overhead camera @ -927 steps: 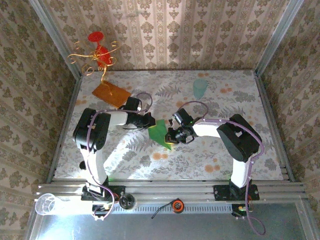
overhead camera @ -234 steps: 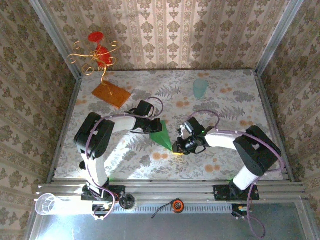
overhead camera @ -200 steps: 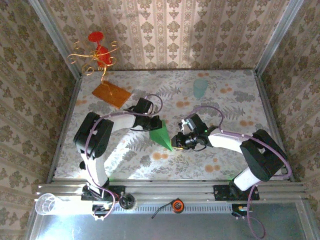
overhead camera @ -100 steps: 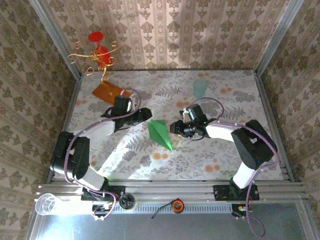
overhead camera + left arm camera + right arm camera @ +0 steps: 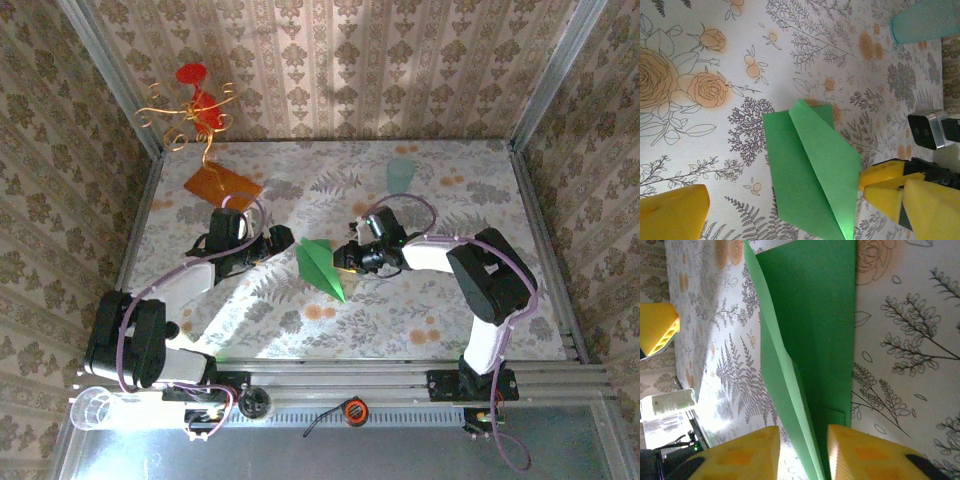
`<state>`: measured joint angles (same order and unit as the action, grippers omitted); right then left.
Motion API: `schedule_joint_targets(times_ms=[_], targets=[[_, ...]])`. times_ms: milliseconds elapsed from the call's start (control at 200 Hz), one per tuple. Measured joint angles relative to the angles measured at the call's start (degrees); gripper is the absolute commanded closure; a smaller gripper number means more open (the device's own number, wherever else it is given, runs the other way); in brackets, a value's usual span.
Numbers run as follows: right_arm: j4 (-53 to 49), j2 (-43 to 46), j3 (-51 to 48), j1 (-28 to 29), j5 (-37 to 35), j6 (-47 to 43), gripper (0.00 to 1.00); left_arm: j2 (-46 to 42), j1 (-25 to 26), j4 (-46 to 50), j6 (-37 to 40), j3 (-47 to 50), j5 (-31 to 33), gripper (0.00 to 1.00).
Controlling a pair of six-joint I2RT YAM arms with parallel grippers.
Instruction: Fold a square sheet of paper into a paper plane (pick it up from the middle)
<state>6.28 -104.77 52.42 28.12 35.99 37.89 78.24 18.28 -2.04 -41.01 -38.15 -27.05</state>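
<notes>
The left arm (image 5: 190, 278) and right arm (image 5: 490, 280) are built alike: bulky black joint housings joined by smooth white link shells, with a black base block at the rail (image 5: 340, 378). A thin purple cable runs along each arm away from the rail, standing off in loops. The left tool (image 5: 280, 238) and right tool (image 5: 342, 256) have black bodies and blocky yellow fingers (image 5: 742, 455); one left finger shows a row of slots in its side. A small silver-and-black camera box (image 5: 927, 130) sits on the right wrist.

bright uneven light, soft shadows, slight glare.
</notes>
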Motion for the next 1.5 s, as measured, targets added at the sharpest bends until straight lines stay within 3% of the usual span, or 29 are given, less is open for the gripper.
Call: schedule_joint_targets(times_ms=[125,390,575,1070,1185,1275,1415,1500], targets=[[0.42,-1.40,0.44,0.00,0.90,-0.22,0.74,0.00,0.00,-0.90,-0.07,0.15,-0.17,0.00],[1.14,-2.99,1.31,0.02,2.23,0.00,0.90,0.31,0.00,-1.92,-0.66,0.15,-1.27,0.01],[4.66,-2.99,1.42,0.04,2.05,4.50,0.91,1.07,1.01,-2.71,-2.38,0.15,-2.01,0.02],[11.96,-2.99,1.53,0.04,-1.27,23.10,0.91,2.89,15.63,-10.86,-21.24,6.45,1.49,0.02],[13.42,-2.99,1.53,0.04,-1.27,25.33,0.91,4.07,18.91,-12.74,-25.51,6.69,3.63,0.06],[14.25,-2.99,1.53,0.04,-1.27,26.47,0.91,5.99,20.76,-15.04,-28.26,6.69,4.79,0.15],[14.88,-2.99,1.46,0.04,-1.27,27.30,0.91,9.20,21.40,-18.78,-30.71,6.71,5.60,0.30],[15.32,-2.99,1.22,0.04,-1.27,27.76,0.91,9.97,21.40,-20.57,-31.26,6.71,6.21,0.33]])
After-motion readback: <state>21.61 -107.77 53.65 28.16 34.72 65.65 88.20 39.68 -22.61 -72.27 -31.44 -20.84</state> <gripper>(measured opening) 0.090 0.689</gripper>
